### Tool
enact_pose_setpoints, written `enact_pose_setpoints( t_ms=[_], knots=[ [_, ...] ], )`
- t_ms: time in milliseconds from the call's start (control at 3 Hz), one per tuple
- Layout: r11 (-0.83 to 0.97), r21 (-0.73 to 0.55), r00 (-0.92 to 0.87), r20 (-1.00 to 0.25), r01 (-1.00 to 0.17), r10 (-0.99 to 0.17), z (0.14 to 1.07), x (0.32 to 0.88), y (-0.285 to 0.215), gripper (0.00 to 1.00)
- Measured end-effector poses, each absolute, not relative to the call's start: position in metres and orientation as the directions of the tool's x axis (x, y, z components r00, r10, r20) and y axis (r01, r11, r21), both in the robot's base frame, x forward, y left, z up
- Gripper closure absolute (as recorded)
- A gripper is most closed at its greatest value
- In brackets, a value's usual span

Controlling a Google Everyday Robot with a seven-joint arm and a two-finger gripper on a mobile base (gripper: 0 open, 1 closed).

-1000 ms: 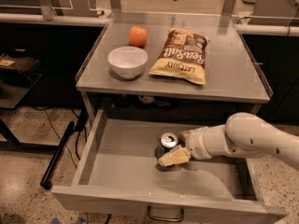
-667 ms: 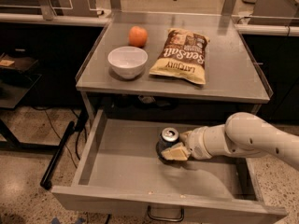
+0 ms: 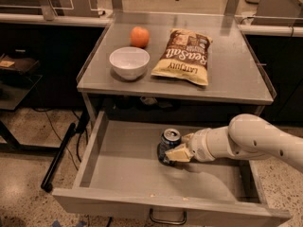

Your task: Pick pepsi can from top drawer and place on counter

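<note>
Pepsi can [image 3: 169,141] standing upright in the open top drawer [image 3: 118,167], right of centre, and it's the only thing in there. The tool [image 3: 174,148] reaches in low from the right and pinches it, one pale finger across the near side, the other tucked behind. I'd say a side grip suits a standing can and keeps it level for the lift. Above, the table [image 3: 236,77] carries a white bowl [image 3: 129,63], an orange [image 3: 139,37] and a chip bag [image 3: 183,56].
</note>
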State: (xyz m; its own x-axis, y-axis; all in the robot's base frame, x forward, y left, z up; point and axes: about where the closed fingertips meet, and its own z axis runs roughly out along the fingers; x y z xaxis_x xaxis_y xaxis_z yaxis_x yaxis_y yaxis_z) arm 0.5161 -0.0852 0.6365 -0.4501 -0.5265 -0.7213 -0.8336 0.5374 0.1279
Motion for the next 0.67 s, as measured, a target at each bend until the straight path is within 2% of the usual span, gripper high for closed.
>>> enact_pose_setpoints(
  t_ms=[667],
  knots=[
    [0.581,0.141,-0.483,-0.726,-0.802,-0.490,0.705,0.487,-0.106,1.00]
  ],
)
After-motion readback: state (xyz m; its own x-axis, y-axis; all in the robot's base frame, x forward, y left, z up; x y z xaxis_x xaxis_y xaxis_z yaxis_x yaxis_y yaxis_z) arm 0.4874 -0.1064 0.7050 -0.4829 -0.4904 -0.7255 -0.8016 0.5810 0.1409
